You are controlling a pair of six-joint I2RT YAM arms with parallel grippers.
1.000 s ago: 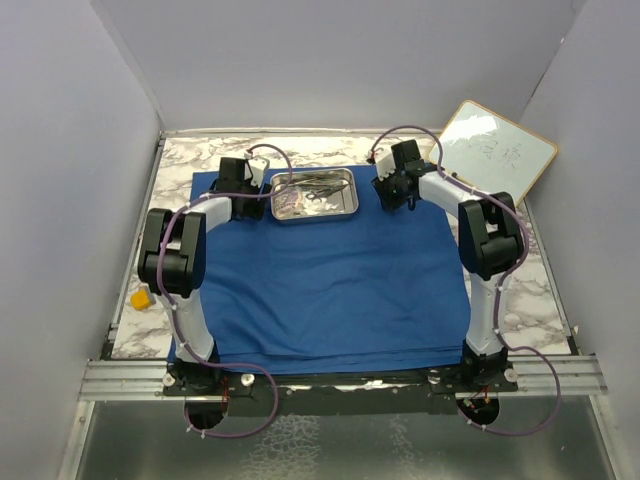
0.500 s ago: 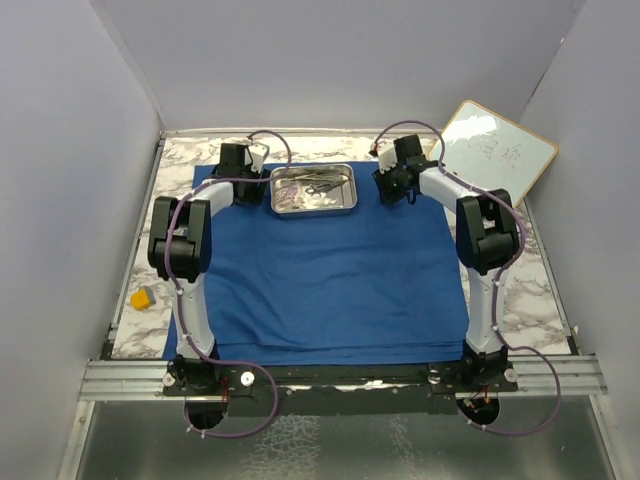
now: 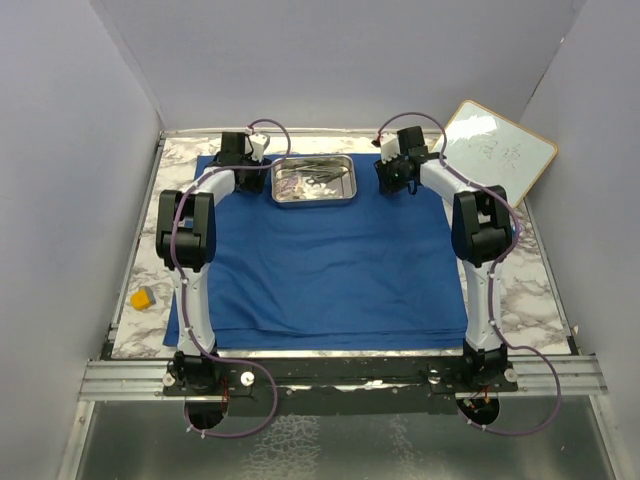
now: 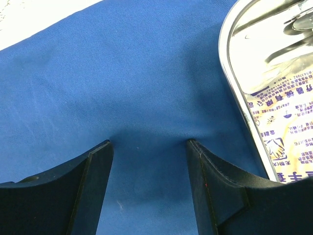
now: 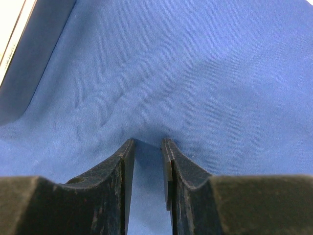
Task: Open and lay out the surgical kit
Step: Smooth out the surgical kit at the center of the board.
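Cloth (image 3: 330,270): spread flat over the middle of the surface (image 3: 540,290). It is judged soft, limp and light, and will bunch under a pinch rather than slide whole.
Tray (image 3: 312,203): sits on the far middle of the cloth, between the two arms. It is stiff, smooth steel, likely slippery at the rim.
Contents: a printed packet (image 4: 288,132) and small steel tools lie loose inside (they may shift if the tray tips).
Hold: take the cloth by a corner or hem, and the tray by a long rim, kept level.
Left gripper (image 4: 147,143): fingers well apart, tips on cloth just beside the tray's left end.
Right gripper (image 5: 147,141): narrow slit between fingers, tips on puckered cloth. I cannot tell if a fold is pinched.
Edges: the back wall is near the tray, and a whiteboard (image 3: 495,150) leans at far right.
Room: the near half of the cloth is bare, and a yellow block (image 3: 143,298) lies off its left edge.
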